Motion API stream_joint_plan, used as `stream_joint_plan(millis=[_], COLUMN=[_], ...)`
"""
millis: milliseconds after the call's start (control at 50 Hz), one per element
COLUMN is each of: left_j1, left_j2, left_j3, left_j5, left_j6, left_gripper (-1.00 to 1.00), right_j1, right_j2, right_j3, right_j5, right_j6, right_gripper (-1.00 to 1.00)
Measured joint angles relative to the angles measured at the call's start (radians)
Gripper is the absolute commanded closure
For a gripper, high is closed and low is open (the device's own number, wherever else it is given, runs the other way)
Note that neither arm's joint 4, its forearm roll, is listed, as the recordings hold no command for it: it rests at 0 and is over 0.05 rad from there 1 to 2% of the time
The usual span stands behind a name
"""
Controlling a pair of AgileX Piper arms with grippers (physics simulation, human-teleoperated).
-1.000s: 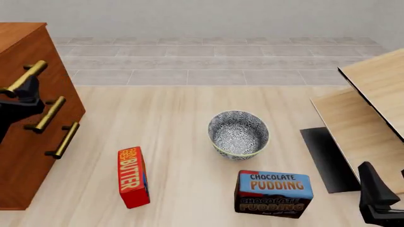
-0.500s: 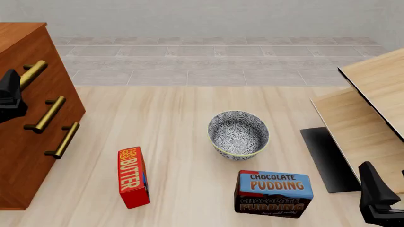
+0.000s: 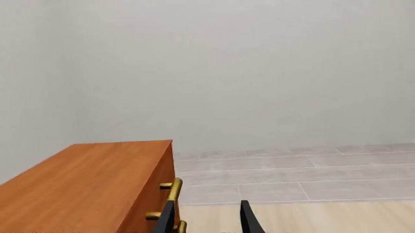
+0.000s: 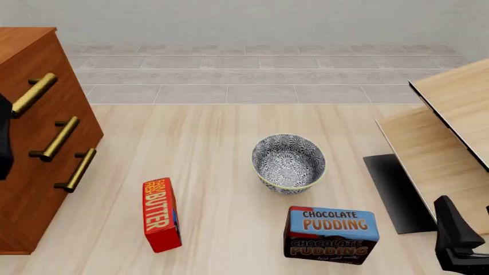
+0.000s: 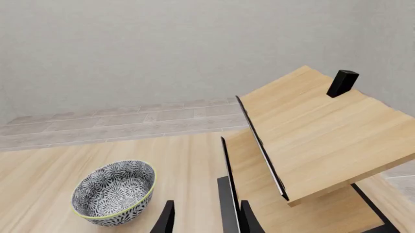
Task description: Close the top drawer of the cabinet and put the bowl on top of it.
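Note:
The reddish-brown cabinet [image 4: 34, 143] stands at the left, and its top drawer [image 4: 46, 74] looks flush with the front, its brass handle [image 4: 34, 94] free. In the left wrist view my left gripper [image 3: 207, 224] is open, empty, and close to the cabinet's [image 3: 97, 187] upper corner. In the front view only a black part of the left arm [image 4: 4, 140] shows at the edge. The patterned bowl [image 4: 289, 162] sits upright mid-table. My right gripper [image 4: 457, 238] stays low at the right, open and empty [image 5: 206, 223], apart from the bowl [image 5: 114, 193].
A red butter box [image 4: 161, 215] lies in front of the cabinet. A chocolate pudding box [image 4: 332, 234] stands just in front of the bowl. Pale light-wood furniture [image 4: 450, 126] on a black base fills the right side, close to my right gripper.
My left gripper has drawn back to the left from the top drawer's handle and is now almost out of the front view. Bowl, boxes and right arm have not moved.

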Motion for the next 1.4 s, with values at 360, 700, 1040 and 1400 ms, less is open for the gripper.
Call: stream_joint_plan(millis=[360,700,1040,1400], left_j1=[-0.081,-0.125,-0.132,-0.128], left_j2=[-0.176,-0.347,-0.402,-0.408], left_j3=[0.051,0.122,0.146,0.144], left_j5=[0.075,0.157,0.2,0.222], left_j6=[0.025,0.047,0.043,0.044], left_gripper=[-1.0,-1.0,-1.0,-1.0], right_j1=[0.001,0.001,0.003,0.004], right_j2=[0.0,0.0,0.0,0.0], right_j3=[0.0,-0.001,0.0,0.0], right_j5=[-0.001,-0.001,-0.001,-0.001], right_j6=[-0.001,-0.004,-0.011,-0.012], right_gripper=[-1.0,-1.0,-1.0,-1.0])
